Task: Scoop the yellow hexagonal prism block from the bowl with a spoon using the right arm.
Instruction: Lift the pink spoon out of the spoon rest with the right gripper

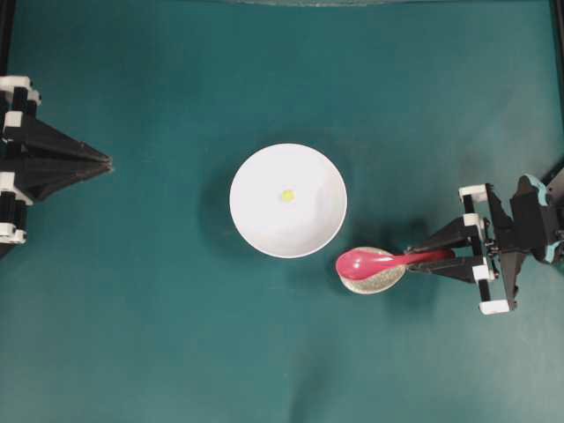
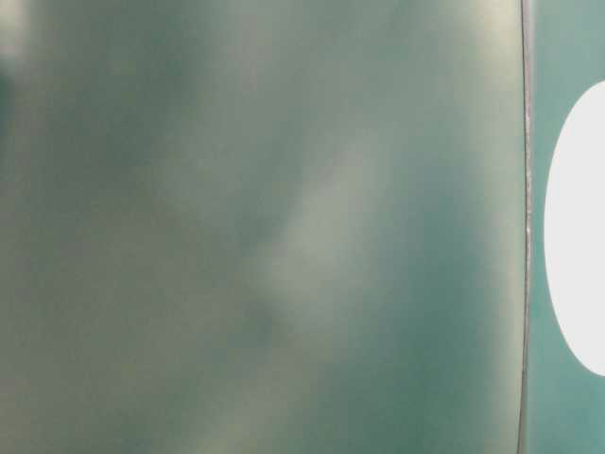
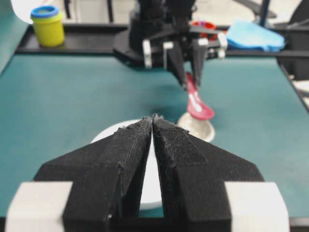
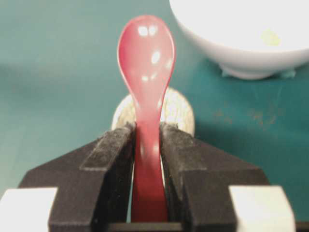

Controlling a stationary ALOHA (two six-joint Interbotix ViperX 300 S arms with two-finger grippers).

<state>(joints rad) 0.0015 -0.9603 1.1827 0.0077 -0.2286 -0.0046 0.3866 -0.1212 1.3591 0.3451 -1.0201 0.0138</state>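
The white bowl (image 1: 288,201) sits mid-table with the tiny yellow hexagonal prism block (image 1: 287,195) inside it, also showing in the right wrist view (image 4: 270,37). My right gripper (image 1: 416,259) is shut on the handle of the magenta-red spoon (image 1: 370,263), its two fingers pressed against the handle's sides (image 4: 147,133). The spoon's head hovers over a small speckled beige dish (image 1: 374,278), just right of and below the bowl. At the left edge my left gripper (image 1: 107,161) rests shut and empty, tips touching (image 3: 152,119).
Teal mat covers the table (image 1: 141,308). In the left wrist view a yellow tub with a blue lid (image 3: 48,25) and a blue object (image 3: 253,36) stand beyond the table's far edge. The table-level view is blurred, showing only the bowl's white edge (image 2: 577,236).
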